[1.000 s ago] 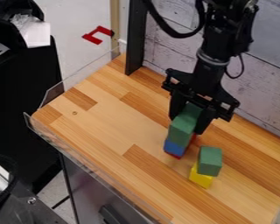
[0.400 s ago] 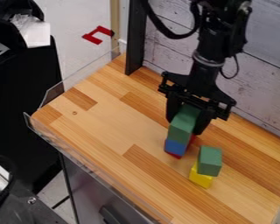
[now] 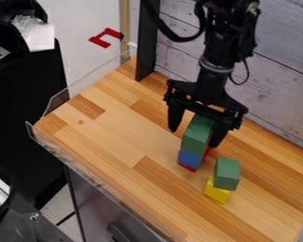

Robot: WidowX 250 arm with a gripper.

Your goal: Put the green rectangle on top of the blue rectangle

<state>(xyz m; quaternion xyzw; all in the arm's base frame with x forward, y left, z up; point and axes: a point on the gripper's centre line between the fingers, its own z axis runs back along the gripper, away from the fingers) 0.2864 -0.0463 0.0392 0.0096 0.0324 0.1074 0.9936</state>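
Note:
My gripper (image 3: 193, 137) hangs over the middle right of the table with its fingers spread wide, one to the left of the green rectangle and the other at its right side. The long green rectangle (image 3: 197, 134) lies on top of the blue rectangle (image 3: 190, 159). A red block (image 3: 187, 167) shows beneath the blue one, its far part partly covered by the pieces above.
Just right of the stack, a green block (image 3: 227, 174) rests on a yellow block (image 3: 217, 192). Clear plastic edging runs along the left side of the wooden table (image 3: 110, 142); a whitewashed plank wall (image 3: 280, 90) stands behind.
The gripper's fingers have opened, and the arm has shifted a little to the left. The green rectangle stays on the blue one, released.

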